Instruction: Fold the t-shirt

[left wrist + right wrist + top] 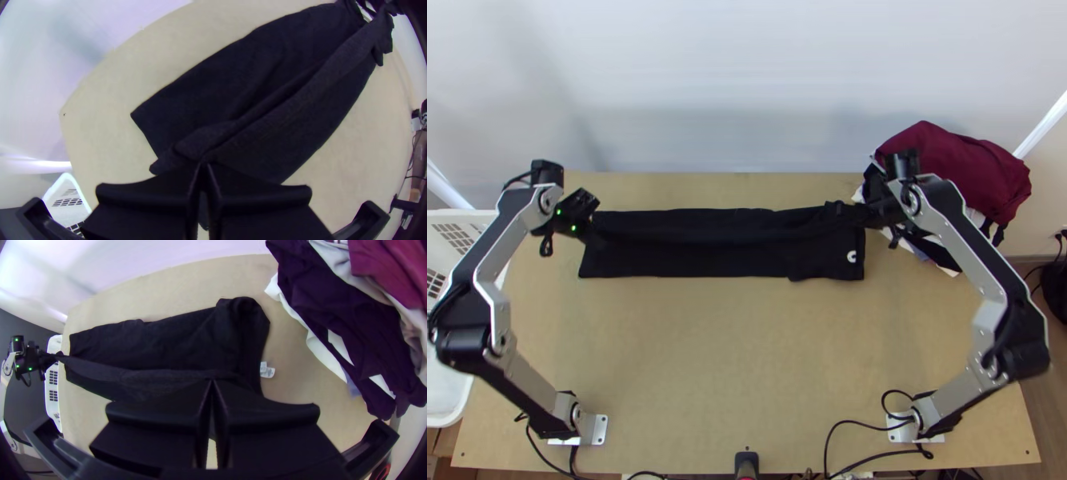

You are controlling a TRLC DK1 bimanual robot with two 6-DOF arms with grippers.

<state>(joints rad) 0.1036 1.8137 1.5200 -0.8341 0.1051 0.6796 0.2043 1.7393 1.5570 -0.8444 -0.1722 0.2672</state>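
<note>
The black t-shirt (691,260) lies as a long narrow strip across the table's far half, a raised fold stretched along it between both grippers. At its left end, my left gripper (591,216) is shut on the shirt; in the left wrist view my left gripper (204,166) pinches the fold's end. At the other end, my right gripper (869,214) holds the cloth near a small white mark; in the right wrist view my right gripper (212,383) is shut on the edge of the shirt (178,340), whose white tag shows beside it.
A pile of clothes with a dark red piece (955,164) on top lies at the table's far right corner, close to my right gripper. A white basket (447,400) stands off the left edge. Cables run along the near edge.
</note>
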